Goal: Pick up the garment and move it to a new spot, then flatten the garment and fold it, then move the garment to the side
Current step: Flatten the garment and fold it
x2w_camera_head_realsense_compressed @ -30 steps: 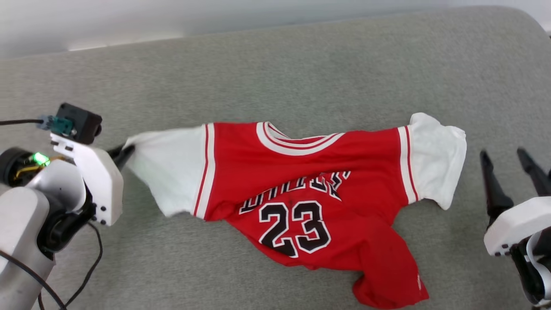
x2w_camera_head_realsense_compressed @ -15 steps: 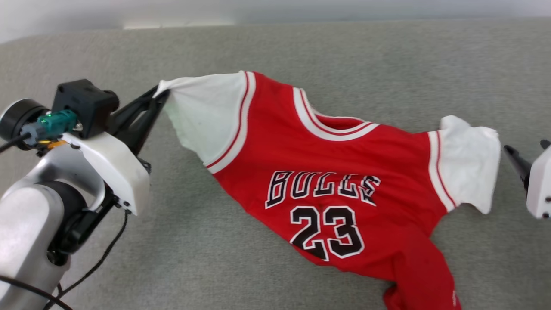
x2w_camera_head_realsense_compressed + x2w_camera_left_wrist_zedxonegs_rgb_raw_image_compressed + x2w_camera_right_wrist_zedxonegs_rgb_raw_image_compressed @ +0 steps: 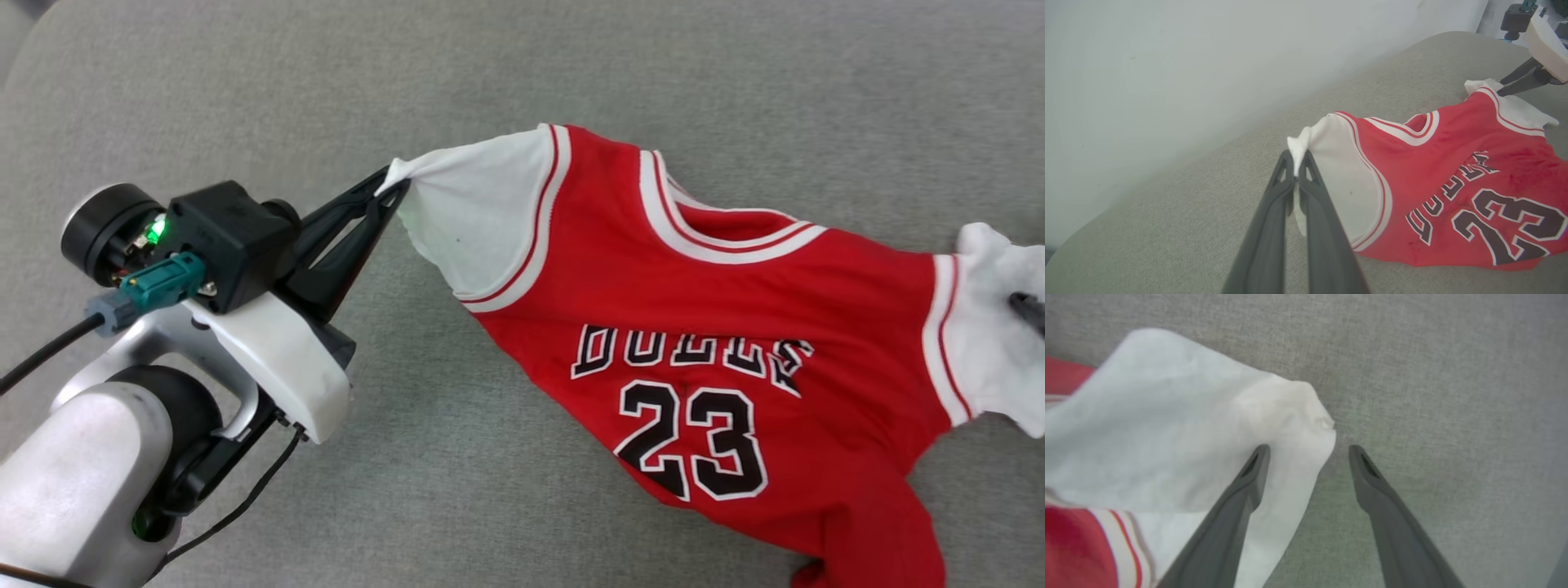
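The garment [image 3: 710,318], a red jersey with white sleeves and black "BULLS 23", lies front up on the grey cushion, its lower hem rumpled toward the bottom right. My left gripper [image 3: 397,184] is shut on the tip of the near white sleeve [image 3: 1339,163] and holds it lifted off the cushion, the cloth pulled taut. In the left wrist view the fingers [image 3: 1306,192] pinch that sleeve corner. My right gripper [image 3: 1309,451] is open at the other white sleeve [image 3: 1180,428], one fingertip [image 3: 1027,307] over the cloth, the other over bare cushion.
A wide grey-green upholstered cushion [image 3: 506,73] carries everything. Its rounded edge shows at the head view's upper left [image 3: 24,33]. A pale wall [image 3: 1188,61] rises behind it. My left arm's cable [image 3: 49,351] hangs near the wrist.
The head camera has shifted left. My left gripper has raised its sleeve and drawn the chest smoother, so the lettering shows. The right gripper has come from beside the far sleeve onto it.
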Available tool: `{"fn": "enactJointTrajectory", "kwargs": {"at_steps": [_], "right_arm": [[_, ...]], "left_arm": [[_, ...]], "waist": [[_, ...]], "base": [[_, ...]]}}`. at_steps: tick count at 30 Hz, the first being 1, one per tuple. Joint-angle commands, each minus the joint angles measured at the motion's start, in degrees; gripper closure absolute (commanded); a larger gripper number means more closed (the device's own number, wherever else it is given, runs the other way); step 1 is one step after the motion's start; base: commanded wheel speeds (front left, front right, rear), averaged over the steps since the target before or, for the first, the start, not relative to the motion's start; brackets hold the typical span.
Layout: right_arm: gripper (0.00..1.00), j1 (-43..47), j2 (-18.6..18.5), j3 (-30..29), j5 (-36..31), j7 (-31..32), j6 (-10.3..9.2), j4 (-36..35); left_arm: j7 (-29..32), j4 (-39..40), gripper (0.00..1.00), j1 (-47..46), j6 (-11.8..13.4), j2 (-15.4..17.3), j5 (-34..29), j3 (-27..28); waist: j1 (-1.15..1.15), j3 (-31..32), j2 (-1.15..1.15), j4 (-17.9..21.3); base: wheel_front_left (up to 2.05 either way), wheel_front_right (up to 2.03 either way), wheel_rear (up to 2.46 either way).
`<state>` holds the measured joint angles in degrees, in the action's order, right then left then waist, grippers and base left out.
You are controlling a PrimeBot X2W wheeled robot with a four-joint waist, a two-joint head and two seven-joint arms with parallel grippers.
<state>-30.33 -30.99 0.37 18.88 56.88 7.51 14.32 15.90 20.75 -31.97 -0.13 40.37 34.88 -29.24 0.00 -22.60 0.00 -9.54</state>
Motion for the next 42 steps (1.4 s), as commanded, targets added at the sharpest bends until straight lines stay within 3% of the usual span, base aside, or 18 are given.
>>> {"fn": "enactJointTrajectory", "kwargs": {"at_steps": [1,8,9,10,11,24,39,42], "right_arm": [[0.00,-0.4,-0.1,0.8,0.7,-0.3,-0.04,1.0],[0.00,3.5,-0.9,7.4,4.7,-1.2,0.07,4.3],[0.25,4.2,-1.4,8.5,5.3,-1.4,0.09,4.8],[0.66,4.8,-1.9,9.4,5.7,-1.8,0.10,5.2],[1.00,5.1,-2.4,10.1,6.0,-2.2,0.10,5.5],[1.00,-1.6,-5.8,8.7,8.6,-15.1,-0.04,4.2],[1.00,-5.8,-7.9,4.3,14.3,-21.2,-0.05,-7.8],[1.00,-6.8,-6.6,4.2,15.0,-22.4,-0.05,-11.0]], "left_arm": [[-0.1,0.4,1.00,-0.8,-0.1,-0.5,0.0,-0.1],[-0.7,0.1,1.00,-1.1,-0.2,-0.8,-0.1,-0.4],[-0.8,-0.1,1.00,-1.0,-0.1,-0.8,-0.1,-0.4],[-1.0,-0.3,1.00,-0.9,-0.1,-0.8,0.0,-0.4],[-1.0,-0.6,1.00,-0.8,-0.1,-0.7,0.0,-0.3],[-3.7,-5.2,1.00,2.6,1.9,1.7,0.2,2.3],[-7.8,-2.8,1.00,8.9,7.3,10.1,3.7,14.6],[-8.7,-2.0,1.00,9.7,8.4,11.4,4.3,17.5]], "waist": [[0.00,-1.1,0.00,-1.1],[0.00,-2.0,0.00,-1.9],[0.00,-2.0,0.00,-2.0],[0.00,-2.0,0.00,-2.0],[0.00,-1.8,0.00,-1.9],[0.00,6.9,0.00,2.1],[0.00,17.4,0.00,7.7],[0.00,18.8,0.00,8.7]], "base": [[0.00,0.00,0.00],[0.00,0.00,0.00],[0.00,0.00,0.00],[0.00,0.00,0.00],[0.00,0.00,0.00],[0.00,0.00,0.00],[0.00,0.00,0.00],[0.00,0.00,0.00]]}}
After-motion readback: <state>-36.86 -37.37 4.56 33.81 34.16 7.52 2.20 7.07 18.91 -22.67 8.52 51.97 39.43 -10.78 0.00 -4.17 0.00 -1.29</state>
